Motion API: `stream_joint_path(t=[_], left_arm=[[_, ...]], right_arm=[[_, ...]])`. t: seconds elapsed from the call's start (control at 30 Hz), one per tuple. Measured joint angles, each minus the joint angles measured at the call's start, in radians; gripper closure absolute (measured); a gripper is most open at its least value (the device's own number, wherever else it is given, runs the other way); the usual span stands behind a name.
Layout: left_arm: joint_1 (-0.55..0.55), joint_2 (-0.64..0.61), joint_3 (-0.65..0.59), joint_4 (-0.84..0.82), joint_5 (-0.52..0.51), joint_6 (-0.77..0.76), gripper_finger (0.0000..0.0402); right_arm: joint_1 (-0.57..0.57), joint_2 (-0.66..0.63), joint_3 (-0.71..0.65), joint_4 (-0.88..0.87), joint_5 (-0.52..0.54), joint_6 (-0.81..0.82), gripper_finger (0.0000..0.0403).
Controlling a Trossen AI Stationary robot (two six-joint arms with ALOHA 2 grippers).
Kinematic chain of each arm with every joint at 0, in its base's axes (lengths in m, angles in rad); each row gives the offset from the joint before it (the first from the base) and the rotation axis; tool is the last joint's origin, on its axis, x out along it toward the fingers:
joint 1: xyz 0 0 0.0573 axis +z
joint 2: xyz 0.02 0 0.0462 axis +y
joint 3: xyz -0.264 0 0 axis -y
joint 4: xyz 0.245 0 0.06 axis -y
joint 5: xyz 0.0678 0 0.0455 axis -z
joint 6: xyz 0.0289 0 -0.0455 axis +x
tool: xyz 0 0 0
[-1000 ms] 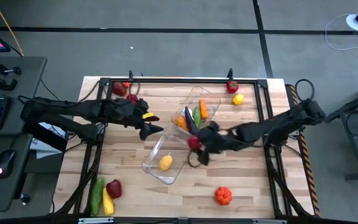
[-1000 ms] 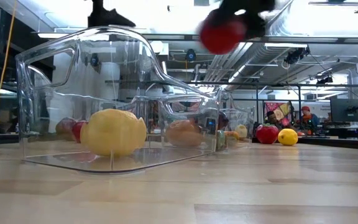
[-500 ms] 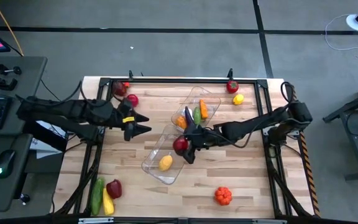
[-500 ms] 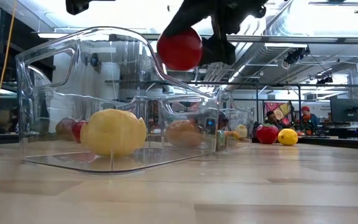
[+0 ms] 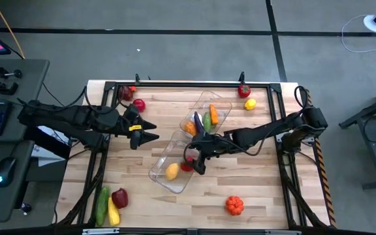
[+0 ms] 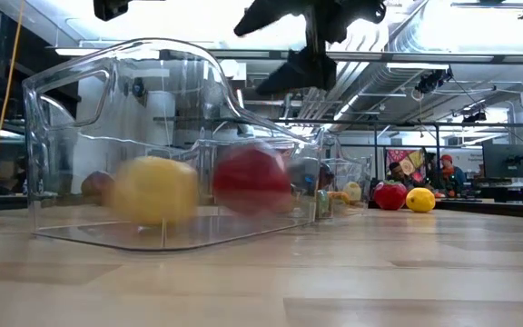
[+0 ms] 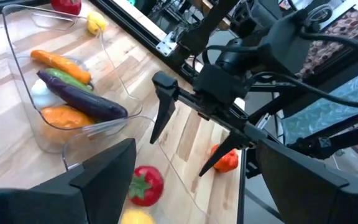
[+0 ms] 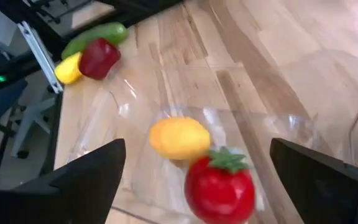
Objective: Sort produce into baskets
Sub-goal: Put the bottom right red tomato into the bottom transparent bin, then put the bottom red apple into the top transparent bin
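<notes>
Tomato lay in near bin beside lemon; right gripper wide open, empty. Next: fetch another piece.

near bin: we see a clear plastic rectangular basket holding a yellow lemon and a red tomato.
far bin: a second clear basket holds orange, green and purple vegetables.

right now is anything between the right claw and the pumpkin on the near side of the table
Nothing visible. The right claw hangs open over the basket that holds the tomato and the lemon. The pumpkin sits alone on bare wood, outside that basket.
</notes>
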Motion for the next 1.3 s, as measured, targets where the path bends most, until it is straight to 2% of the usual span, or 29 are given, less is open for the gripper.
stream_joint_path(t=[0.1, 0.2, 0.33, 0.4, 0.53, 0.63, 0.77, 0.9, 1.1, 1.3], left_arm=[[0.000, 0.000, 0.000, 0.001, 0.000, -0.008, 0.0080], [-0.006, 0.023, 0.001, 0.001, -0.003, -0.086, 0.0080], [-0.069, 0.102, 0.001, -0.103, 0.145, -0.250, 0.0080], [-0.138, 0.146, 0.000, -0.201, 0.188, -0.381, 0.0080], [-0.342, 0.245, -0.001, -0.392, 0.201, -0.702, 0.0080], [-0.513, 0.310, -0.001, -0.440, 0.200, -0.981, 0.0080], [-0.699, 0.400, -0.001, -0.402, 0.201, -1.341, 0.0080], [-0.801, 0.473, 0.000, -0.404, 0.206, -1.623, 0.0080], [-0.786, 0.561, 0.000, -0.436, 0.253, -1.651, 0.0080], [-0.765, 0.621, 0.000, -0.443, 0.292, -1.652, 0.0080]], right_arm=[[-0.016, 0.000, 0.043, -0.009, -0.023, -0.048, 0.0025], [-0.046, 0.000, 0.125, -0.103, -0.079, -0.132, 0.0029], [-0.083, -0.001, 0.258, -0.332, -0.093, -0.246, 0.0030], [-0.098, -0.001, 0.314, -0.458, -0.077, -0.291, 0.0030], [-0.119, -0.002, 0.389, -0.679, -0.023, -0.365, 0.0031], [-0.129, -0.002, 0.399, -0.802, 0.007, -0.409, 0.0031], [-0.141, -0.007, 0.348, -0.855, 0.012, -0.423, 0.0031], [-0.149, -0.027, 0.262, -0.830, 0.010, -0.422, 0.0031], [-0.158, -0.062, 0.169, -0.728, -0.005, -0.384, 0.0031], [-0.158, -0.089, 0.151, -0.719, -0.015, -0.354, 0.0030]])
